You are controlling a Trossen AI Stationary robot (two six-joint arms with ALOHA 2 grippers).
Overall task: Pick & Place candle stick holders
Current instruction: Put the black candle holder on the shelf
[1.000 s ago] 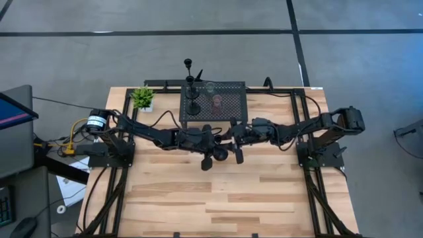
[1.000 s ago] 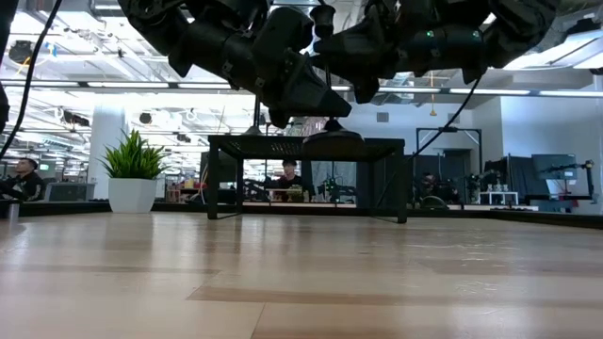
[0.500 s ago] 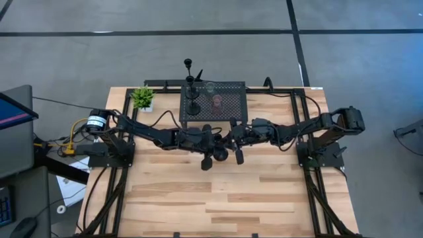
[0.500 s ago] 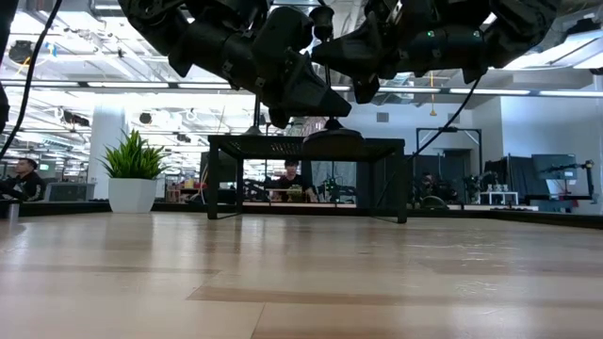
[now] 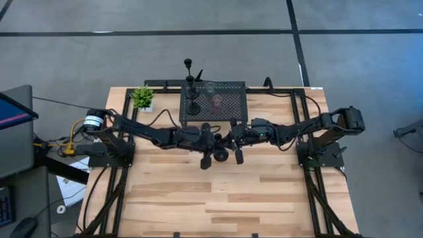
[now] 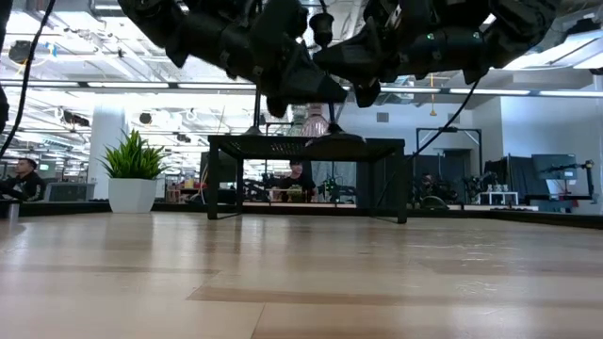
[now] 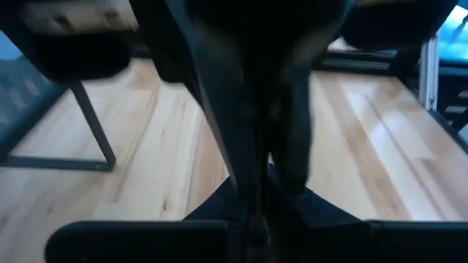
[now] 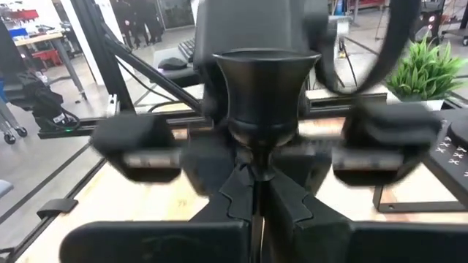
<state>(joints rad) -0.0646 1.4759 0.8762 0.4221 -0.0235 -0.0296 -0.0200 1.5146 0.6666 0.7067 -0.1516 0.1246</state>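
pinching black holder (image 8: 265,88) – right gripper (image 8: 257,191)

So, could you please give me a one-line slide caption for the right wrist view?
Right pincer shut on the stem of a slim black cup-topped candle holder, green potted plant behind.

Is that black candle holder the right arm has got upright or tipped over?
Upright: in the right wrist view the black candle holder has its cup on top, stem pinched between the right gripper's shut jaws.
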